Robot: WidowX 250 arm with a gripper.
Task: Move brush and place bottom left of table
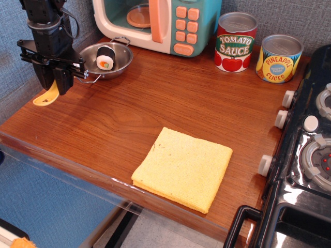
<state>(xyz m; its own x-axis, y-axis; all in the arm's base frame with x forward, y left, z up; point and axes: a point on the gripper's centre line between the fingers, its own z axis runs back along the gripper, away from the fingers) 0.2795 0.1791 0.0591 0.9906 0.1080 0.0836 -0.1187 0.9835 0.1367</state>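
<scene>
My black gripper point(53, 87) hangs over the left edge of the reddish-brown table point(119, 113), left of the metal pan. It is shut on the pale-yellow brush point(46, 96). Only the brush's rounded handle end with its small hole shows, sticking out below the fingers point(63, 80). The bristles are hidden between the fingers. The handle end sits low over the table's left edge; I cannot tell whether it touches the wood.
A small metal pan point(106, 60) with a sushi roll point(105, 57) sits just right of the gripper. A toy microwave point(158, 23) and two cans point(236, 42) stand at the back. A square yellow cloth point(183, 168) lies front centre. A black toy stove point(305, 150) fills the right side.
</scene>
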